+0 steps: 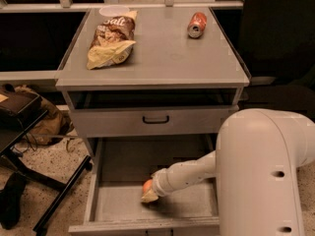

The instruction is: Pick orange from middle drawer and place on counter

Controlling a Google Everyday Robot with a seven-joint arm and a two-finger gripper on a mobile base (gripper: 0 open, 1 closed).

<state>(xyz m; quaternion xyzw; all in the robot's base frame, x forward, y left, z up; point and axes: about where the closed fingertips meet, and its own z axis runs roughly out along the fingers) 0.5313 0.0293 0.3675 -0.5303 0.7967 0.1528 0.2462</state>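
Observation:
The orange [146,185] lies on the floor of the open middle drawer [123,205], near its front and left of centre. My gripper [149,194] reaches down into the drawer from the right and sits right at the orange, hiding its right and lower sides. The counter [167,58] is the grey top of the cabinet, above the drawers.
A chip bag [112,41] lies at the counter's back left and a red soda can [197,24] at its back right. A shut drawer with a black handle [155,119] is above the open one. My bulky white arm [266,171] fills the lower right. Black stand legs [54,195] are on the floor at left.

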